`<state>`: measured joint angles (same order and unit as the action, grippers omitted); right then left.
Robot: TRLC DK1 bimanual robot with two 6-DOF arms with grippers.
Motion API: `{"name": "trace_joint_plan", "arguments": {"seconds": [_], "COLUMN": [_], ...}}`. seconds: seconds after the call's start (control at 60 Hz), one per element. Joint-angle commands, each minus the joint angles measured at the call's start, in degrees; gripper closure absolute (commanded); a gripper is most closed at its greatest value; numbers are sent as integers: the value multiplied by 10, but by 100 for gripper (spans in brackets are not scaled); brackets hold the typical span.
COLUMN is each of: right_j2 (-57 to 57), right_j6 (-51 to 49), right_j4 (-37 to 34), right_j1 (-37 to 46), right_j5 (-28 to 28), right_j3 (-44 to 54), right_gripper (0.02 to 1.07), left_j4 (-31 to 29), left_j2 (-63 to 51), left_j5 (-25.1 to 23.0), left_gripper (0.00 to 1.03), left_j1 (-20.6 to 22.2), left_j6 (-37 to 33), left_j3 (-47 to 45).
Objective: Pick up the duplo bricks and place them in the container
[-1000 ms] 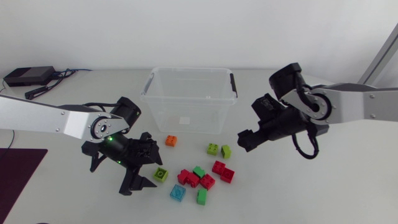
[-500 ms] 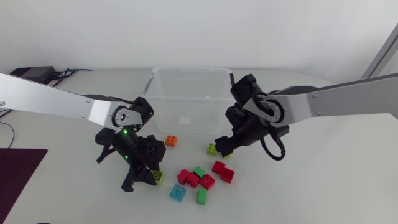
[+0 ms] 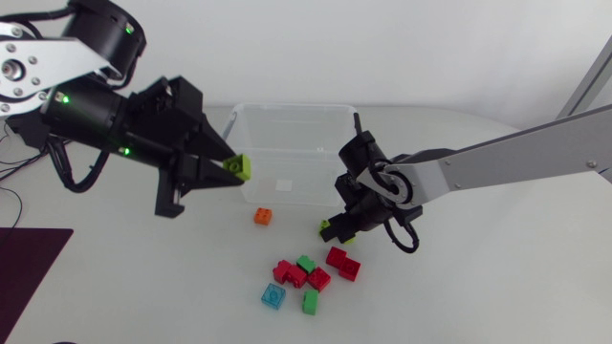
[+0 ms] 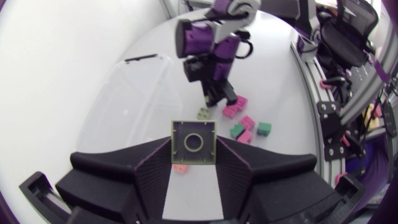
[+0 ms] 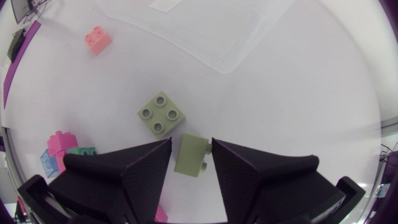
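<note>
- Left tool clenched on lime brick, raised by container wall
- Right tool down at desk over green brick; grip cannot be told

Centre of the frame, the container: clear plastic, glossy, light catching along its rim. Upper left, the left gripper is matt black, and the lime brick at its tip is smooth moulded plastic with a soft sheen. The right arm shows brushed silver-grey metal. Underneath, the table is smooth, matt white.
</note>
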<state>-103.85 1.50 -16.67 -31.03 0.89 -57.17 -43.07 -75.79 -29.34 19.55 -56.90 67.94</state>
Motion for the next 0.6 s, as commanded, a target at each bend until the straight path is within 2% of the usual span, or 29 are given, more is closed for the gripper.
{"name": "trace_joint_plan", "arguments": {"seconds": [0.0, 0.017, 0.033, 0.05, 0.15, 0.25, 0.3, 0.367, 0.4, 0.433, 0.483, 0.5, 0.517, 0.533, 0.583], "right_j2": [-6, -6, -1, 3, 29, 95, 123, 162, 175, 188, 202, 205, 208, 211, 219], "right_j6": [5, 5, 3, 1, -5, -11, -13, -13, -12, -11, -11, -11, -11, -11, -11], "right_j4": [2, 1, 0, -1, -6, -30, -45, -69, -80, -88, -104, -107, -111, -114, -120], "right_j1": [-4, -4, -4, -4, -3, 5, 6, 6, 7, 6, 7, 7, 7, 7, 9], "right_j5": [6, 6, 6, 6, 6, 6, 6, 6, 5, 6, 6, 6, 5, 6, 6], "right_j3": [26, 27, 32, 36, 50, 58, 55, 39, 29, 19, 0, -7, -13, -19, -36], "right_gripper": [75, 75, 75, 75, 76, 76, 76, 76, 76, 76, 76, 76, 76, 76, 76], "left_j4": [63, 69, 112, 128, 192, 264, 276, 308, 320, 323, 323, 323, 323, 323, 325], "left_j2": [-8, -9, -20, -26, -69, -150, -172, -218, -245, -268, -298, -305, -307, -308, -302], "left_j5": [-10, -10, -9, -9, -4, 47, 61, 97, 126, 146, 184, 191, 194, 197, 203], "left_gripper": [78, 78, 78, 78, 77, 75, 73, 72, 69, 62, 35, 21, 11, 6, 5], "left_j1": [-15, -16, -21, -23, -36, -39, -38, -30, -23, -20, -15, -14, -14, -13, -14], "left_j6": [94, 99, 135, 147, 197, 264, 274, 299, 308, 319, 344, 348, 349, 351, 360], "left_j3": [15, 15, 13, 13, 25, 58, 70, 97, 113, 132, 156, 162, 163, 163, 159]}}
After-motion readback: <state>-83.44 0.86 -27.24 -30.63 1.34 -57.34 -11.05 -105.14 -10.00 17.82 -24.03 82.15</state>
